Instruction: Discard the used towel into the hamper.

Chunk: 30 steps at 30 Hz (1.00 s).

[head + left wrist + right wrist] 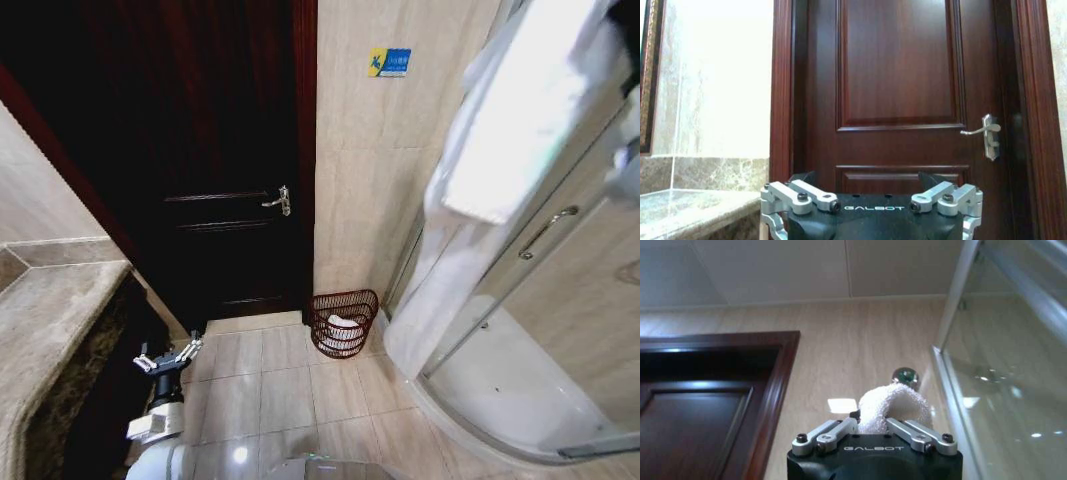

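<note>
Right hand is raised high, closed on a white terry-cloth towel bunched between its fingers. In the head view the same white towel hangs in a long fold at about 2 o'clock, in front of the curved glass shower enclosure. Left hand sits low at about 8 o'clock, just beside the beige marble tabletop, jaws spread wide, holding nothing, parked facing the dark red-brown wooden door with its silver lever handle.

Small round dark reddish-brown wire-weave hamper stands on the beige tiled floor near centre, between the door frame and the shower base, against the wall. Something white already lies inside it; cannot tell what.

Step, as I judge it: towel gripped and lifted, carry to the hamper not yet done. Towel is well apart from the hamper, up and toward 2 o'clock of it. Next move calls for bringing the right hand down toward 8 o'clock until it is over the hamper rim, then opening. Hanging tail is long and may drape over the rim.
</note>
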### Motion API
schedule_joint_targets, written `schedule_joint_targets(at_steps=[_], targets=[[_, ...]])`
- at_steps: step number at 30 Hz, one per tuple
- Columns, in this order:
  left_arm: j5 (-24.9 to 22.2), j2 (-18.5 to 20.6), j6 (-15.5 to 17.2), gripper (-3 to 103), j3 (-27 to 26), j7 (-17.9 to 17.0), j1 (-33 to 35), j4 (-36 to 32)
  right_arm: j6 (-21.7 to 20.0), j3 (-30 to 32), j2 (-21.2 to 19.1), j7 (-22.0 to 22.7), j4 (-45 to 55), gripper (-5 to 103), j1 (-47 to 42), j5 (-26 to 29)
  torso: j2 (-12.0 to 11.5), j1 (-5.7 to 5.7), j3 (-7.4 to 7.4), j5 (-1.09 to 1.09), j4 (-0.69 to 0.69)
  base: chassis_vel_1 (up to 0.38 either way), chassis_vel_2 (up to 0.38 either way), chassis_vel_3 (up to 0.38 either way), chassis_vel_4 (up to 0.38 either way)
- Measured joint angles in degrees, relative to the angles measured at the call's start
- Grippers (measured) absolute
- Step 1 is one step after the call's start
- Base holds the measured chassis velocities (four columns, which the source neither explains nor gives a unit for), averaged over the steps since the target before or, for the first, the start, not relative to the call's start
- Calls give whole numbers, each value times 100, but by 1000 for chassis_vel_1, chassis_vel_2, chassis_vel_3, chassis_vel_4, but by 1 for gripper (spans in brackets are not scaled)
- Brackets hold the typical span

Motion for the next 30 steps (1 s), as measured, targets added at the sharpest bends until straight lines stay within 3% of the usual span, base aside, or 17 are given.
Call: schedule_joint_targets(at_steps=[7, 16, 19, 20, 23, 30], targets=[[93, -90, -26, 100, 35, -26, -5, -61, -173, -314, 331, 31, -343, 3, 700, -72, 0, 0, 0, 1, 0, 0, 0, 0, 0], [47, -136, -154, 100, 127, -26, -78, -61, -137, -1233, 547, -57, -1372, 3, 1900, -186, 0, 0, 0, 2, -2, 0, 0, 0, 0], [30, -136, -173, 100, 176, -67, -123, -49, -138, -1591, 1087, -97, -2062, 3, 2495, -376, 1, 0, 0, 0, -2, 0, 0, 0, 0], [30, -136, -173, 100, 176, -67, -123, -49, -138, -1591, 1087, -97, -2062, 3, 2495, -376, 1, 0, 0, 0, -2, 0, 0, 0, 0], [37, -135, -178, 100, 169, -86, -157, -105, -29, -1850, 1724, -271, -2885, 3, 2975, -732, 0, 1, 1, -3, 1, 0, 0, 0, 0], [41, -134, -187, 100, 121, -92, -89, -166, 96, -1826, 2661, -537, -3992, 3, 3501, -1298, 1, 1, 0, -5, 2, 0, 0, 0, 0]])
